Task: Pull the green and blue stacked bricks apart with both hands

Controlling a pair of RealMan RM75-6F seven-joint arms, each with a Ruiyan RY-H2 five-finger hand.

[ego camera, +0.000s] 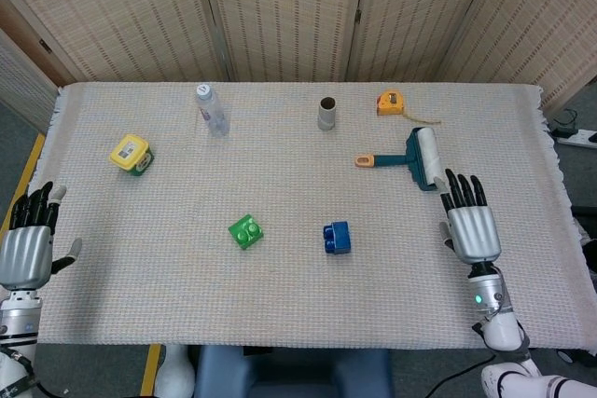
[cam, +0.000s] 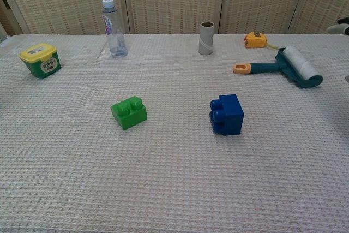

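At the near edges of the table, the left hand (ego camera: 22,247) and right hand (ego camera: 471,227) are spread flat and hold nothing. Between them the green brick (ego camera: 246,230) and blue brick (ego camera: 335,238) sit apart on the cloth (ego camera: 280,156). Farther back lies a lint roller (ego camera: 418,157).

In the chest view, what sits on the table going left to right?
Yellow and green tub → water bottle → green brick → cardboard tube → blue brick → tape measure → lint roller.
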